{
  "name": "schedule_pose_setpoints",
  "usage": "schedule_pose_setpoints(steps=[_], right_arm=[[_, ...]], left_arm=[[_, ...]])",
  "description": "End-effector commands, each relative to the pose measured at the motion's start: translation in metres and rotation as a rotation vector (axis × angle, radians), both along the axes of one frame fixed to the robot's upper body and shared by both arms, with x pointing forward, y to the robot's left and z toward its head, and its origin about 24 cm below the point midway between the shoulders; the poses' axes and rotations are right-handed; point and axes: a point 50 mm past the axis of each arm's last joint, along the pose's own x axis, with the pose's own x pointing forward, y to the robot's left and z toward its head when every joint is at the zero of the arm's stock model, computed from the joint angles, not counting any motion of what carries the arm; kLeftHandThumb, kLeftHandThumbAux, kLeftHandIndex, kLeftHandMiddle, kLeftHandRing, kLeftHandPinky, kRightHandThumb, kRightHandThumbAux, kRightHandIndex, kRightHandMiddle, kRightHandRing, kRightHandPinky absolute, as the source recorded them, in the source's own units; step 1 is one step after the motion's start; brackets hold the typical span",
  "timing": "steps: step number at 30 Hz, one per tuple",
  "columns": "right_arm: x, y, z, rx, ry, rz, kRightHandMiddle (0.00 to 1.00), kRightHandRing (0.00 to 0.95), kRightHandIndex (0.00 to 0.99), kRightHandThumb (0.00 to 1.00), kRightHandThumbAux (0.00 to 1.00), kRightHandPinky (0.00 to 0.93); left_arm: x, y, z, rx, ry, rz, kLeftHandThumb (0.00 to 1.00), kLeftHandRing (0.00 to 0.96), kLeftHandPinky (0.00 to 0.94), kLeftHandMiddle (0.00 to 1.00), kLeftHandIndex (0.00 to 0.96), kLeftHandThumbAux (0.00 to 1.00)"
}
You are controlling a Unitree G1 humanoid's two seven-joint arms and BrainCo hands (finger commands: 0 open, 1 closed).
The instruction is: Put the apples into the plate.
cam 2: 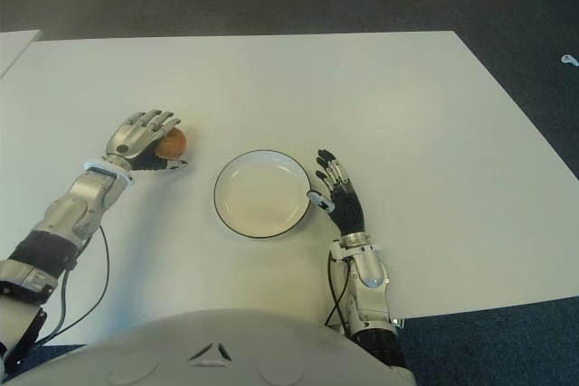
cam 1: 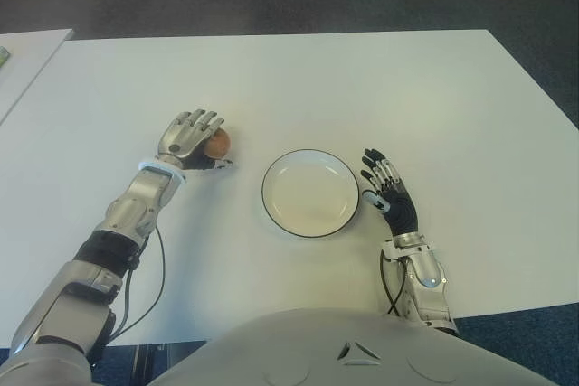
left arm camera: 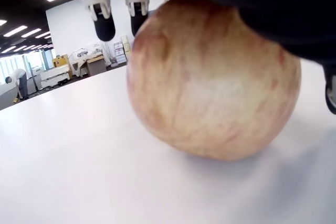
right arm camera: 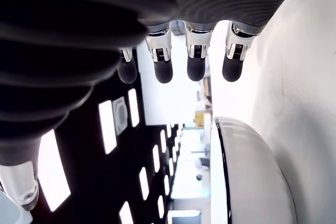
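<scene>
Plate (cam 1: 310, 193): round and shallow, white with a thin dark rim, glossy; it sits on the bench near the robot's body and holds nothing.
Apple (cam 1: 217, 142): one only, round, skin reddish-orange with paler yellow streaks (the streaking shows best in the left wrist view (left arm camera: 210, 77)); it stands on the bench to the left of the plate, well apart from it and outside it.
Left hand (cam 1: 191, 140): laid over and against the apple from the left side, the metal fingers (cam 1: 204, 122) reaching across its top, dark fingertips past its far side in the wrist view; the fingers are draped rather than tightly curled, and whether they actually grip the apple cannot be told. The apple's underside is on the bench.
Right hand (cam 1: 387, 193): just beside the plate's right edge, palm side dark, fingers (right arm camera: 164, 69) straight and slightly spread, holding nothing; the plate rim (right arm camera: 223, 150) shows close by in its wrist view.
Bench (cam 1: 362, 88): wide, flat, matt white top, with dark carpet floor beyond its far edge.
Cable (cam 1: 158, 268): thin, black, looping from the left forearm over the bench.
Writing: none that can be read anywhere.
</scene>
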Motion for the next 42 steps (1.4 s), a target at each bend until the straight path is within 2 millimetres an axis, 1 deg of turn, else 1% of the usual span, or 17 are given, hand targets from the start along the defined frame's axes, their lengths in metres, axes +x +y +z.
schedule_pose_setpoints(steps=[1, 7, 18, 24, 30, 33, 36, 38, 40, 41, 42], right_arm=[[-0.035, -0.006, -0.045, 0.019, 0.266, -0.045, 0.0, 0.0, 0.0, 0.103, 0.55, 0.0], [-0.036, -0.008, -0.044, 0.014, 0.257, -0.05, 0.0, 0.0, 0.0, 0.101, 0.551, 0.0], [-0.038, -0.012, -0.045, 0.015, 0.254, -0.058, 0.0, 0.0, 0.0, 0.096, 0.554, 0.0], [-0.038, -0.014, -0.045, 0.021, 0.255, -0.057, 0.0, 0.0, 0.0, 0.093, 0.558, 0.0], [-0.039, -0.017, -0.045, 0.009, 0.255, -0.061, 0.0, 0.0, 0.0, 0.095, 0.555, 0.0], [-0.039, -0.019, -0.044, 0.001, 0.25, -0.062, 0.0, 0.0, 0.0, 0.096, 0.553, 0.0], [-0.039, -0.02, -0.044, -0.001, 0.246, -0.059, 0.0, 0.0, 0.0, 0.097, 0.548, 0.0], [-0.038, -0.021, -0.044, -0.003, 0.246, -0.058, 0.0, 0.0, 0.0, 0.097, 0.547, 0.0], [-0.038, -0.022, -0.044, -0.007, 0.245, -0.054, 0.0, 0.0, 0.0, 0.097, 0.545, 0.0], [-0.038, -0.022, -0.044, -0.009, 0.245, -0.052, 0.0, 0.0, 0.0, 0.097, 0.544, 0.0], [-0.037, -0.022, -0.044, -0.011, 0.245, -0.051, 0.0, 0.0, 0.0, 0.097, 0.544, 0.0]], left_arm=[[-0.001, -0.001, -0.019, -0.01, 0.062, 0.015, 0.269, 0.0, 0.0, 0.0, 0.0, 0.337], [0.004, -0.001, -0.029, -0.018, 0.073, 0.022, 0.273, 0.0, 0.0, 0.0, 0.0, 0.335], [0.002, -0.002, -0.041, -0.034, 0.08, 0.035, 0.278, 0.0, 0.002, 0.0, 0.0, 0.341], [0.002, -0.001, -0.046, -0.047, 0.077, 0.047, 0.282, 0.0, 0.014, 0.0, 0.007, 0.361], [0.001, 0.0, -0.055, -0.045, 0.079, 0.057, 0.309, 0.0, 0.048, 0.0, 0.037, 0.405], [-0.001, 0.001, -0.06, -0.041, 0.084, 0.065, 0.339, 0.012, 0.075, 0.022, 0.067, 0.43], [-0.003, 0.001, -0.063, -0.044, 0.088, 0.072, 0.394, 0.056, 0.126, 0.074, 0.123, 0.468], [-0.003, 0.001, -0.064, -0.05, 0.088, 0.075, 0.411, 0.069, 0.141, 0.089, 0.141, 0.478], [-0.003, 0.001, -0.065, -0.058, 0.088, 0.077, 0.452, 0.106, 0.174, 0.132, 0.198, 0.5], [-0.004, 0.001, -0.064, -0.061, 0.09, 0.078, 0.488, 0.146, 0.206, 0.175, 0.242, 0.516], [-0.004, 0.001, -0.064, -0.063, 0.092, 0.078, 0.566, 0.195, 0.245, 0.227, 0.306, 0.581]])
